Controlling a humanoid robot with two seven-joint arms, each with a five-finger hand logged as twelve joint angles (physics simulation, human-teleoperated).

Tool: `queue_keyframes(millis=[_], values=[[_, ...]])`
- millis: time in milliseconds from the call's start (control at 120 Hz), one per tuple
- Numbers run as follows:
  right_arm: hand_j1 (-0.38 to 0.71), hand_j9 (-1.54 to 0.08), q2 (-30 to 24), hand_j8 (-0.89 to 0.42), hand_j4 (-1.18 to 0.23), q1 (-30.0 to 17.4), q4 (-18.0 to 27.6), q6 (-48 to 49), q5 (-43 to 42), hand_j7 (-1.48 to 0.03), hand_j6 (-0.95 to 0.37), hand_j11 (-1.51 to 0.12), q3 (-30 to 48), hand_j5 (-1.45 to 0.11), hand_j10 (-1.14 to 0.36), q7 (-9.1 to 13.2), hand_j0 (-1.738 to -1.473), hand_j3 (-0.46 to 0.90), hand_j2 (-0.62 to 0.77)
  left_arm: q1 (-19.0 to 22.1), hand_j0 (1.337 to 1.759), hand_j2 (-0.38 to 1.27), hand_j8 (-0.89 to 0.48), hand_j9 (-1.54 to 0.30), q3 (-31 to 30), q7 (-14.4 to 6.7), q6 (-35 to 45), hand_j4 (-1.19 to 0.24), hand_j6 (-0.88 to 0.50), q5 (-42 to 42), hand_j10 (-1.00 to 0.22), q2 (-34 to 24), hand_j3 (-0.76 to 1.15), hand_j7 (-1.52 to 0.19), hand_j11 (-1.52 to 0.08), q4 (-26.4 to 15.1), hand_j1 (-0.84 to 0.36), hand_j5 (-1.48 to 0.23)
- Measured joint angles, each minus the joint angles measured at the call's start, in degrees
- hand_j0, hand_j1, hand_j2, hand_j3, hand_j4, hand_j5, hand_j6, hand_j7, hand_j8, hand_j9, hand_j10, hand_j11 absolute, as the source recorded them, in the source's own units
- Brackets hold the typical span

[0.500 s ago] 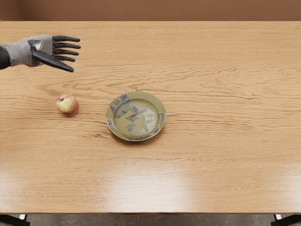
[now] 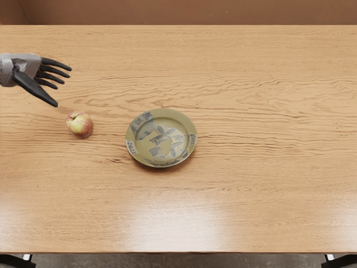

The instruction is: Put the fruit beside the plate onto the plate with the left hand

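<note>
A red-and-yellow apple (image 2: 80, 124) lies on the wooden table, just left of a round patterned plate (image 2: 161, 137) and apart from it. The plate holds nothing. My left hand (image 2: 43, 77) hovers at the far left edge, up and to the left of the apple, with its dark fingers spread and nothing held. Only its wrist shows beyond the frame edge. The right arm is out of view.
The wooden table (image 2: 251, 111) fills the view, with a brown wall along the back edge. Its front edge runs near the bottom of the picture.
My left hand has drawn back toward the left edge and dropped slightly lower, staying open. The apple and plate have not moved.
</note>
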State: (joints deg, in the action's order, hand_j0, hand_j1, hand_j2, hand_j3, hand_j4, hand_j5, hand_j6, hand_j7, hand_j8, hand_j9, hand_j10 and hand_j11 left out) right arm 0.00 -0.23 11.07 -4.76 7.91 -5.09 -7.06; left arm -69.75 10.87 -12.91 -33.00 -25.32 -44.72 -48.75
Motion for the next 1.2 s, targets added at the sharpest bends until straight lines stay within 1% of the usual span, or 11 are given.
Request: queue_keyframes(millis=[33, 108, 292, 442, 533, 658, 700, 775, 858, 983, 1200], values=[[-0.31, -0.05, 0.0, -0.03, -0.03, 0.0, 0.0, 0.0, 0.0, -0.05, -0.04, -0.05, 0.0, -0.05, -0.03, 0.0, -1.658, 0.0, -0.01, -1.0, 1.658, 0.05, -0.25, -0.32, -0.9, -1.9, 1.9, -0.25, -0.25, -0.8, -0.25, -0.2, 0.0, -0.32, -0.32, -2.2, 0.06, -0.32], [-0.31, -0.05, 0.0, -0.03, -0.03, 0.1, 0.0, 0.0, 0.0, -0.05, -0.03, -0.05, 0.0, -0.05, -0.03, 0.0, -1.658, 0.0, -0.01, -6.1, 1.658, 0.05, -0.25, -0.32, -5.6, -4.8, 8.6, -0.25, -0.25, -2.0, -0.25, -1.4, 0.0, -0.32, -0.32, -7.0, 0.06, -0.32], [-0.31, -0.05, 0.0, -0.03, -0.03, 0.1, 0.0, 0.0, 0.0, -0.05, -0.03, -0.05, 0.0, -0.05, -0.03, 0.0, -1.658, 0.0, -0.01, -12.4, 1.658, 0.05, -0.25, -0.32, -18.8, -8.4, 25.2, -0.25, -0.25, -3.5, -0.25, -1.4, 0.0, -0.32, -0.32, -15.3, 0.06, -0.32], [-0.31, -0.05, 0.0, -0.03, -0.03, 0.2, 0.0, 0.0, 0.0, -0.05, -0.03, -0.05, 0.0, -0.05, -0.03, 0.0, -1.658, 0.0, -0.01, -15.2, 1.658, 0.05, -0.25, -0.32, -26.7, -11.1, 32.4, -0.25, -0.25, -3.9, -0.25, -1.9, 0.0, -0.32, -0.32, -21.3, 0.06, -0.32], [-0.31, -0.05, 0.0, -0.03, -0.03, 0.3, 0.0, 0.0, 0.0, -0.05, -0.03, -0.05, 0.0, -0.05, -0.03, 0.0, -1.658, 0.0, -0.01, -15.3, 1.658, 0.05, -0.25, -0.32, -28.9, -13.6, 35.2, -0.25, -0.25, -3.8, -0.25, -2.7, 0.0, -0.32, -0.32, -25.7, 0.06, -0.32], [-0.31, -0.05, 0.0, -0.03, -0.03, 0.3, 0.0, 0.0, 0.0, -0.05, -0.03, -0.05, 0.0, -0.05, -0.03, 0.0, -1.658, 0.0, -0.01, -15.8, 1.658, 0.05, -0.25, -0.32, -30.6, -16.1, 38.4, -0.25, -0.25, -3.8, -0.25, -2.8, 0.0, -0.32, -0.32, -30.6, 0.06, -0.32], [-0.31, -0.05, 0.0, -0.03, -0.03, 0.4, 0.0, 0.0, 0.0, -0.05, -0.03, -0.05, 0.0, -0.05, -0.03, 0.0, -1.658, 0.0, -0.01, -15.8, 1.658, 0.05, -0.25, -0.32, -31.1, -17.0, 39.2, -0.25, -0.25, -3.8, -0.25, -2.8, 0.0, -0.32, -0.32, -31.4, 0.06, -0.32], [-0.31, -0.05, 0.0, -0.03, -0.03, 0.4, 0.0, 0.0, 0.0, -0.05, -0.04, -0.05, 0.0, -0.05, -0.03, 0.0, -1.658, 0.0, -0.01, -15.8, 1.658, 0.05, -0.25, -0.32, -31.6, -19.5, 41.3, -0.25, -0.25, -3.9, -0.25, -2.4, 0.0, -0.32, -0.32, -32.4, 0.06, -0.32], [-0.31, -0.05, 0.0, -0.03, -0.03, 0.5, 0.0, 0.0, 0.0, -0.05, -0.04, -0.05, 0.0, -0.05, -0.03, 0.0, -1.658, 0.0, -0.01, -15.9, 1.658, 0.05, -0.25, -0.32, -31.8, -20.9, 43.2, -0.25, -0.25, -4.0, -0.25, -1.5, 0.0, -0.32, -0.32, -32.8, 0.06, -0.32], [-0.31, -0.05, 0.0, -0.03, -0.03, 0.5, 0.0, 0.0, 0.0, -0.05, -0.04, -0.05, 0.0, -0.05, -0.03, 0.0, -1.658, 0.0, -0.01, -16.2, 1.658, 0.05, -0.25, -0.32, -32.1, -21.7, 45.9, -0.25, -0.25, -4.0, -0.25, 2.3, 0.0, -0.32, -0.32, -32.6, 0.06, -0.32], [-0.31, -0.05, 0.0, -0.03, -0.03, 0.6, 0.0, 0.0, 0.0, -0.05, -0.04, -0.05, 0.0, -0.05, -0.03, 0.0, -1.658, 0.0, -0.01, -16.2, 1.658, 0.05, -0.25, -0.32, -32.8, -22.0, 49.0, -0.25, -0.25, -3.7, -0.25, 7.2, 0.0, -0.32, -0.32, -30.4, 0.06, -0.32]])
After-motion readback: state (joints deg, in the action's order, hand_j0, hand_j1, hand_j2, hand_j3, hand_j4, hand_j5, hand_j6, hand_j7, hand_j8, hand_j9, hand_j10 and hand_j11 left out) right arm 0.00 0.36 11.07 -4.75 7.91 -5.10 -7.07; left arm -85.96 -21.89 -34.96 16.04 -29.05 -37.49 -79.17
